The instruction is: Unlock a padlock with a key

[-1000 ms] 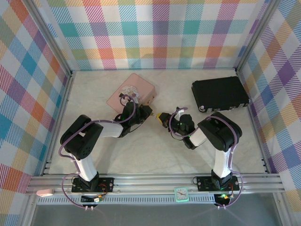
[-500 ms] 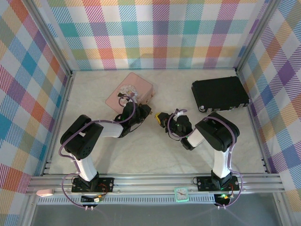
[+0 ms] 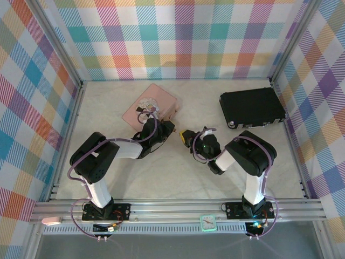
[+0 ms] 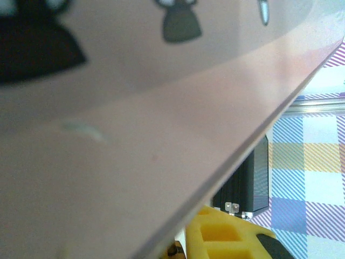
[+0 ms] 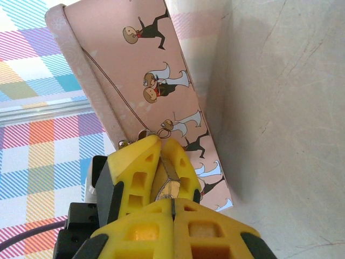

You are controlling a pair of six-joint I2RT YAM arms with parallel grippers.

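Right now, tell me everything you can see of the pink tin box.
The pink tin is a flat rectangular box with rounded corners, looking like painted metal. A pale round picture marks its top; cartoon figures run along one face. It lies flat on the table, turned diagonally, left of centre toward the back. The left gripper sits at its near right corner; contact cannot be told.
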